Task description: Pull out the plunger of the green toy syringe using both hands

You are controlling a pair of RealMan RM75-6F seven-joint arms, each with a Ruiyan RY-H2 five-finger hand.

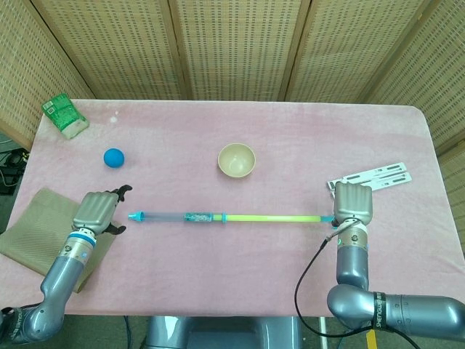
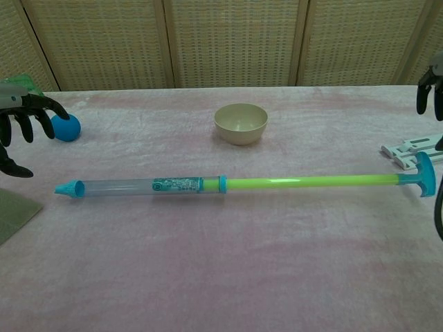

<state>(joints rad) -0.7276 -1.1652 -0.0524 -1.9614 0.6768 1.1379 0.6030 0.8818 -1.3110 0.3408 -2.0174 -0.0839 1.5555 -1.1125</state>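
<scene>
Both hands are clear of the green toy syringe (image 2: 228, 184), which lies flat on the pink bench (image 1: 290, 138) with its green plunger (image 2: 311, 182) drawn far out of the clear barrel (image 2: 138, 186). The blue nozzle tip (image 2: 67, 188) points toward the robot's left; the blue T-handle (image 2: 425, 174) sits at the far right end.

At the left, the left hand (image 2: 17, 117) hovers near the nozzle end without touching it, its dark fingers (image 2: 41, 104) spread apart and holding nothing; the chest view cuts off most of the hand at the frame edge. At the right, the right hand (image 1: 353, 204) sits directly beside the T-handle in the head view, seen only from its grey back, so whether the fingers are wide or curled cannot be told. The chest view shows only a sliver of dark fingertips at the right edge, above the handle and apart from it.

Behind the syringe stands a cream bowl (image 2: 241, 122). A blue ball (image 2: 66, 128) rests near the left hand, a green carton (image 1: 65, 115) lies at the far left corner, a tan cloth (image 1: 36, 225) drapes the near left edge, and a white slotted strip (image 1: 370, 176) lies beyond the right hand.
</scene>
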